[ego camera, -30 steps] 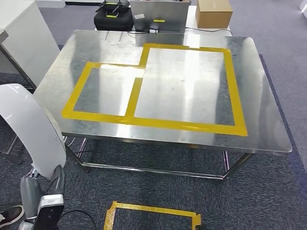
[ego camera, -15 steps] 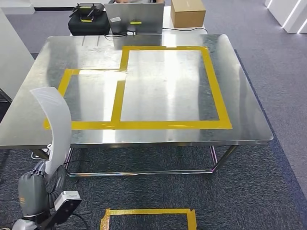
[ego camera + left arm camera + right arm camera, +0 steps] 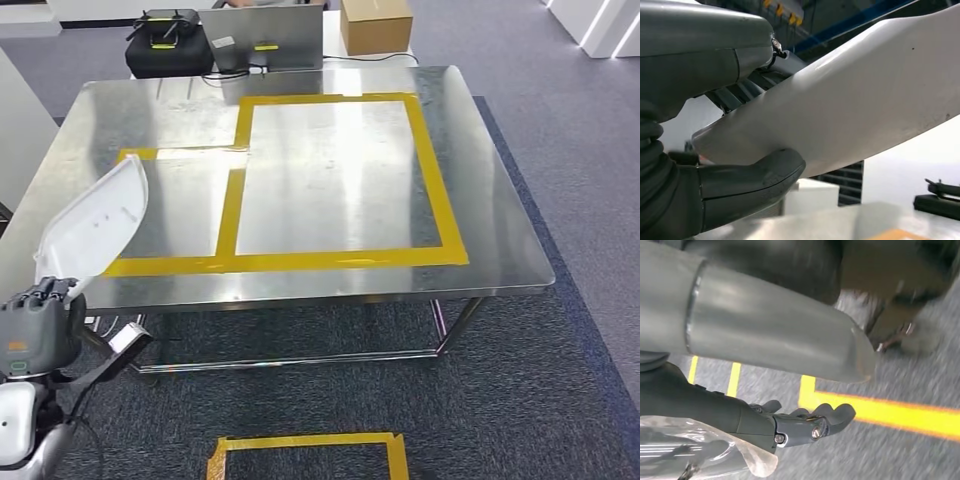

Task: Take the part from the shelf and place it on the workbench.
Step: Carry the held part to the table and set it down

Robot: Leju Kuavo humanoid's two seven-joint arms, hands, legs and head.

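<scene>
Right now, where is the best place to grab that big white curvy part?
Probably the narrow lower end, where the left hand already holds the white part, thumb under and fingers over. It is a thin curved shell, wide further up, so a hand closes best around its edge, coming from the robot's side.

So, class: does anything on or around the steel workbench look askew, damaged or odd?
Nothing stands out. The taped steel workbench looks intact, and the left hand holds the curved white plastic part over its near left corner.
</scene>
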